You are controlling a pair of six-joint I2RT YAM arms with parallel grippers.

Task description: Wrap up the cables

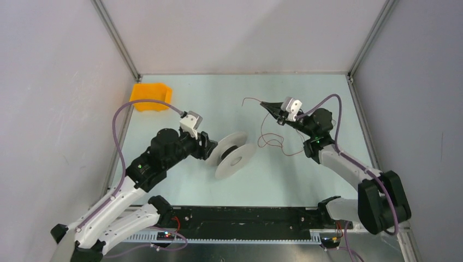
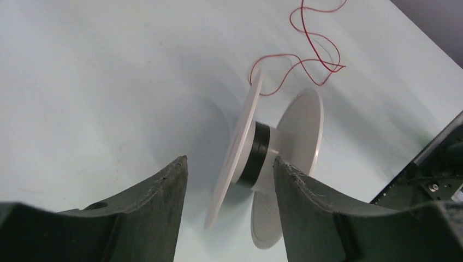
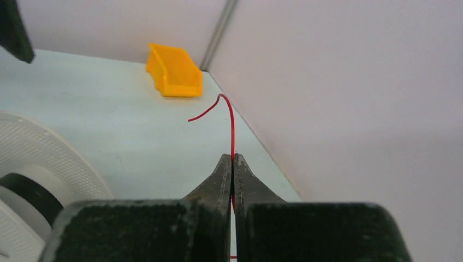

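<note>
right end effector pressed together, pinching cable near free end; rest loops over bench beside white spool. left end effector spread, spool just ahead, not gripped.

The top view looks down from high over the near edge onto the whole table. The left wrist view sits low and close behind the left gripper, facing right at the spool. The right wrist view looks along the right gripper toward the far-left bin. All three share the spool and cable.
</note>
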